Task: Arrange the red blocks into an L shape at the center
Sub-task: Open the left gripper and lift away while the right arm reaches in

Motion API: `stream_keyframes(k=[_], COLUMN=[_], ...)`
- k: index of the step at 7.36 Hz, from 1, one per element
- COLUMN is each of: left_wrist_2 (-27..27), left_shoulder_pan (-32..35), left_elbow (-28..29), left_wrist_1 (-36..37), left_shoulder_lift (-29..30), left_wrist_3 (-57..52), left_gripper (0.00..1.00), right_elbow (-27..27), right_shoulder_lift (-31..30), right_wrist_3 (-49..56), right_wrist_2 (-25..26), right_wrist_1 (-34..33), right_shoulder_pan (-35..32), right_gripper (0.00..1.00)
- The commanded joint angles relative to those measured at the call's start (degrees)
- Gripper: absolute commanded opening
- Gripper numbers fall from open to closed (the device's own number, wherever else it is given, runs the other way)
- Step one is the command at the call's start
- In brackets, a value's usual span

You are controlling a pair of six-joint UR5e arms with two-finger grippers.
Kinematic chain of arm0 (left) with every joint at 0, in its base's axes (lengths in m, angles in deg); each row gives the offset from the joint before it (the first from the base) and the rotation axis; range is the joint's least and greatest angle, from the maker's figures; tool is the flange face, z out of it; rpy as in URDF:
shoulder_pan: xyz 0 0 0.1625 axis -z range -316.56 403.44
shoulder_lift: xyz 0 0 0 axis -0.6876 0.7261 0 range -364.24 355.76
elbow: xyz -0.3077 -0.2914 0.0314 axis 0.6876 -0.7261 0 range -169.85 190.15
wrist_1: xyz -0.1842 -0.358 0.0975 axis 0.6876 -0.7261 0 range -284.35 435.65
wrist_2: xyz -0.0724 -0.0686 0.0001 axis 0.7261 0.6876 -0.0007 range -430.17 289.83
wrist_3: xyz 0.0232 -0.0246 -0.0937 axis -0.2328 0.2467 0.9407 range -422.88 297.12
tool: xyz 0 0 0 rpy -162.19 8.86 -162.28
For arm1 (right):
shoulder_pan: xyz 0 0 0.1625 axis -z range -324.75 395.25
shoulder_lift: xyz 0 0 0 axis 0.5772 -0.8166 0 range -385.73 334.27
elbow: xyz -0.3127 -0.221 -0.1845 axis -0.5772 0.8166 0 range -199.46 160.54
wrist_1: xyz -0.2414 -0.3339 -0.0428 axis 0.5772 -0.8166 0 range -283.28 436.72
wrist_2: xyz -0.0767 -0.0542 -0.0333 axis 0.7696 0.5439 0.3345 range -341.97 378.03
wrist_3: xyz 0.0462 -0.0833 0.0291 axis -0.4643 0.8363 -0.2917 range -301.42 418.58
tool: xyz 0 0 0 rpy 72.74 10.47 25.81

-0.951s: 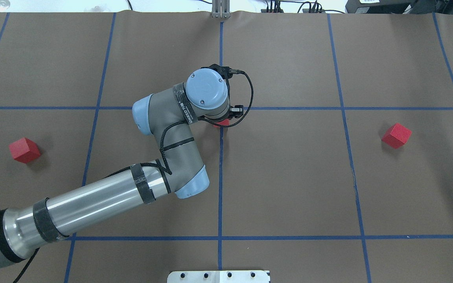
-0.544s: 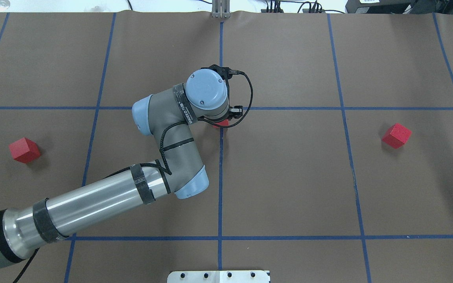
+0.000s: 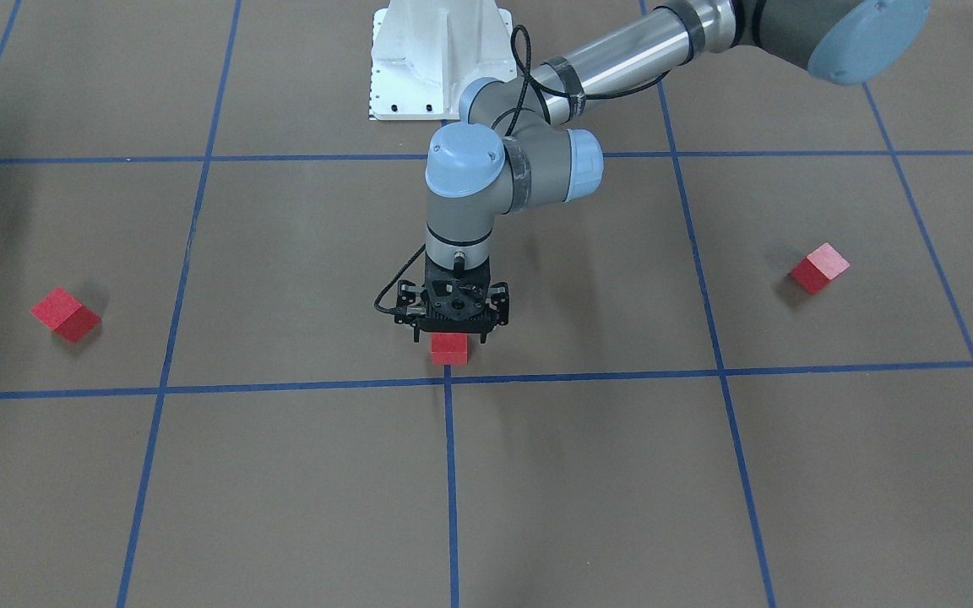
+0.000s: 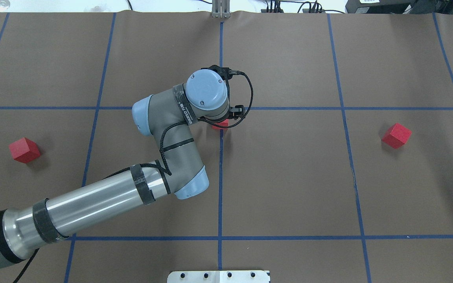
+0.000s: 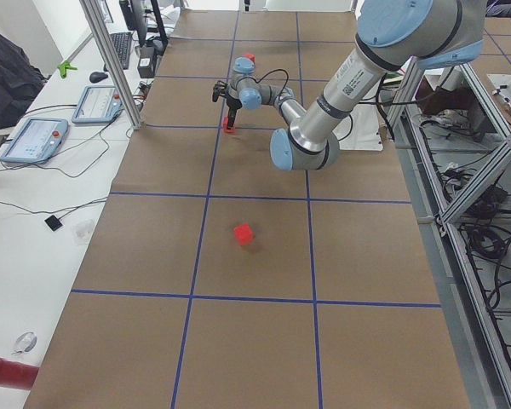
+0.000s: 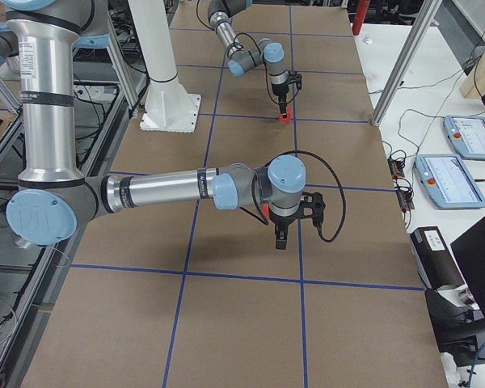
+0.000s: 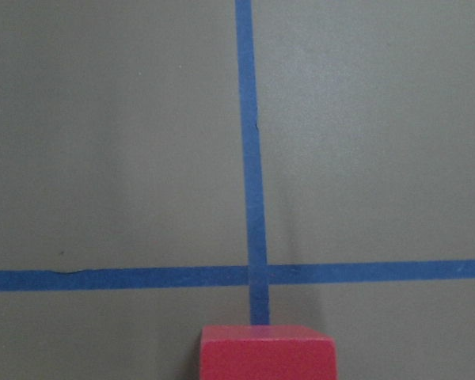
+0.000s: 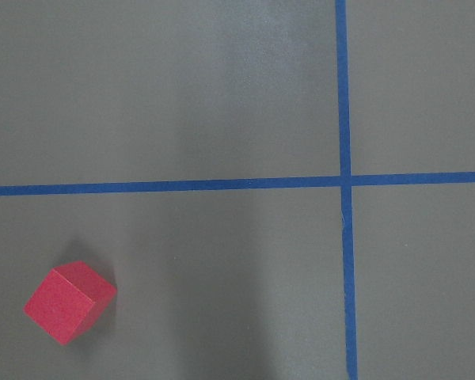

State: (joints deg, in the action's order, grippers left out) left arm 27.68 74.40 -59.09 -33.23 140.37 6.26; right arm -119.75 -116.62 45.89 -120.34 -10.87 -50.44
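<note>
1. The left arm [image 4: 100,204] reaches from the robot's side to the middle of the table, with its elbow bent and its wrist pointing straight down. The left gripper [image 3: 450,336] hangs with its jaws apart, wider than the middle block [image 3: 449,350], one jaw on each side of the block's top.
2. The right arm [image 6: 162,190] stretches low and level over the table, and the right gripper [image 6: 280,237] points down. Its jaws are wide apart.
3. The middle block sits flat on a blue line, just on the robot's side of the center crossing [image 3: 448,380]. It is near the crossing but not on it, and is squared with the tape.
4. The right-side block [image 3: 65,314] and the left-side block [image 3: 819,268] lie well apart from the crossing. Each is inside a grid square and turned cornerwise to the lines.
5. Brown paper [image 4: 289,177] covers the table, marked into large squares by blue tape. A white base plate [image 3: 440,59] stands at the robot's edge, and a side bench with tablets [image 5: 34,139] runs along the far edge.
6. The blocks are matte red cubes with plain faces. The arms are bright metal tubes with grey joints and pale blue caps, and a black cable loops by the black left gripper.
</note>
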Motion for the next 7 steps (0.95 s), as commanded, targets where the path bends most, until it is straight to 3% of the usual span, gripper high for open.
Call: stream_keyframes(k=[1,2,3,4,5,7], left_wrist_2=[0.2,2.2,6.5,7.9,8.0,8.0], left_shoulder_pan=[1.6,3.5,6.9,8.3,9.4,10.4], left_elbow=[-3.9,-8.9,-17.6,-27.0,-32.7,-34.9], left_wrist_1=[0.4,6.4,15.4,18.8,19.0,19.0], left_shoulder_lift=[-0.2,-1.1,-3.5,-9.4,-15.3,-18.3], left_wrist_3=[-0.3,-0.5,-1.6,-5.5,-7.5,-9.2], left_gripper=[0.99,0.99,1.0,1.0,1.0,1.0], right_elbow=[-2.1,-2.7,-4.5,-5.0,-4.8,-2.7], right_shoulder_lift=[2.6,5.3,7.4,7.4,7.4,6.5], right_wrist_3=[-0.7,-5.9,-10.3,-10.6,-10.1,-8.9], right_wrist_2=[0.1,0.7,5.1,7.2,9.4,13.4], right_wrist_1=[0.1,0.1,2.6,4.9,8.4,17.5], right_shoulder_pan=[1.0,4.5,10.1,15.7,19.0,24.3], right_gripper=[0.99,0.99,0.99,0.99,0.99,0.99])
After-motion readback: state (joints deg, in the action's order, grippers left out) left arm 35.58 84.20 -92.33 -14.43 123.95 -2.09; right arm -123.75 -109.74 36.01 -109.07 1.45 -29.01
